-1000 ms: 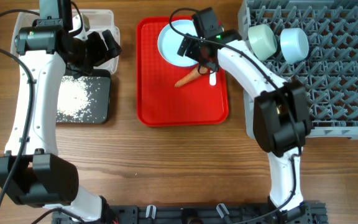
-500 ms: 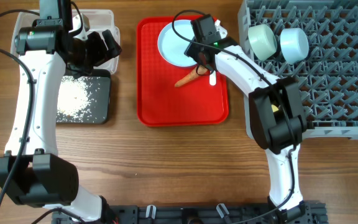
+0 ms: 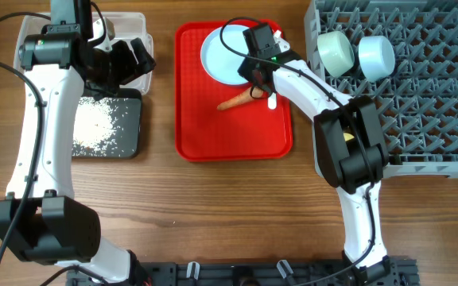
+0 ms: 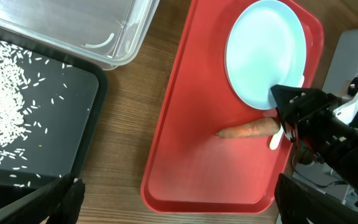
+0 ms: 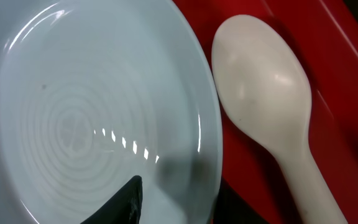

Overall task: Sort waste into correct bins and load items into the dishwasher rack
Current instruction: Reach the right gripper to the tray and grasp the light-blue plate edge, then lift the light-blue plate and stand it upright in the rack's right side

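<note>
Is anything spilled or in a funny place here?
Yes. Loose rice grains lie scattered all over the black tray, like a spill. Also, an orange carrot lies bare on the red tray, next to the plate and spoon.

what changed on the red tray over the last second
The right claw shifted slightly away from the rack side, at the plate's edge. The carrot slid a little left and now lies flatter, probably nudged. The right claw is now closing on the plate's rim. The plate, spoon, rice, both racked bowls and the left claw stayed put.
</note>
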`<act>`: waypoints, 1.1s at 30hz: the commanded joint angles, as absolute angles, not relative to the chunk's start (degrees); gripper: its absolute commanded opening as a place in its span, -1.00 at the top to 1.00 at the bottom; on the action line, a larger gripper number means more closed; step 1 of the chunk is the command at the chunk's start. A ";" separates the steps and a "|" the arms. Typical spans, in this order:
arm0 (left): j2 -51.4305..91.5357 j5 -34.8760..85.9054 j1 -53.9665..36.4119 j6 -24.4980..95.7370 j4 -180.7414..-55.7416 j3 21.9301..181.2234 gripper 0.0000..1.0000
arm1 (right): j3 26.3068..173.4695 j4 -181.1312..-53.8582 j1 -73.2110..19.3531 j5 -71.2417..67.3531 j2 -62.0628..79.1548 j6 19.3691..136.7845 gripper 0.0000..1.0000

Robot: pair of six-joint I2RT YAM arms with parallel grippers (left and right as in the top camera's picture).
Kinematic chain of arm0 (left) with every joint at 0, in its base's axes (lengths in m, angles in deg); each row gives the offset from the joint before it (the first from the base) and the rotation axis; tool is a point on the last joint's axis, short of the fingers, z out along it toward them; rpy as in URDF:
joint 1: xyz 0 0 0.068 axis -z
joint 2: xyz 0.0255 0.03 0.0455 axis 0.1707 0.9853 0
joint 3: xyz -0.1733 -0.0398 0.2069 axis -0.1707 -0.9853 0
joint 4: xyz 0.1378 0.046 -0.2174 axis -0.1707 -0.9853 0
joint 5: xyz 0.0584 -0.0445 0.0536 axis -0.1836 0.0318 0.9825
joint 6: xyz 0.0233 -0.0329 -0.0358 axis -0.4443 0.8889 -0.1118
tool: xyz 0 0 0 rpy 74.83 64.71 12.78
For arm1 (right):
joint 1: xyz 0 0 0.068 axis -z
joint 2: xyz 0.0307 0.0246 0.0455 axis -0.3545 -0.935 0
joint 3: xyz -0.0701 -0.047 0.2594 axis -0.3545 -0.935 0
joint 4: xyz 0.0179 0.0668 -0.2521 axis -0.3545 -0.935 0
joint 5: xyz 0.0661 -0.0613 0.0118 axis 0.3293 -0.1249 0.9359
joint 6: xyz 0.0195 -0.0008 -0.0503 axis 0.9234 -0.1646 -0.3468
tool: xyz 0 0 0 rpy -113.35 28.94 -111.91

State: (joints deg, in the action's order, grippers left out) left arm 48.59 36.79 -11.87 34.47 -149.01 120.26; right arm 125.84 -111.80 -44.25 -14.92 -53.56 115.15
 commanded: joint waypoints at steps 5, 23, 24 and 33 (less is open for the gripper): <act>48.32 36.73 -11.94 34.54 -149.03 120.83 -1.00 | 124.97 -113.90 -44.69 -13.63 -56.86 115.63 0.75; 48.32 36.73 -11.94 34.54 -149.03 120.83 -1.00 | 131.20 -113.68 -43.90 -12.62 -50.98 102.88 0.91; 48.32 36.73 -11.94 34.54 -149.03 120.83 -1.00 | 131.64 -113.99 -43.88 -13.28 -49.19 100.37 0.91; 48.32 36.73 -11.94 34.54 -149.03 120.83 -1.00 | 131.83 -118.80 -43.55 -34.22 -31.00 84.46 0.91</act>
State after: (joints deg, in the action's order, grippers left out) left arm 48.59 36.79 -11.87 34.47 -149.01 120.26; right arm 129.38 -117.83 -44.10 -21.71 -40.05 93.49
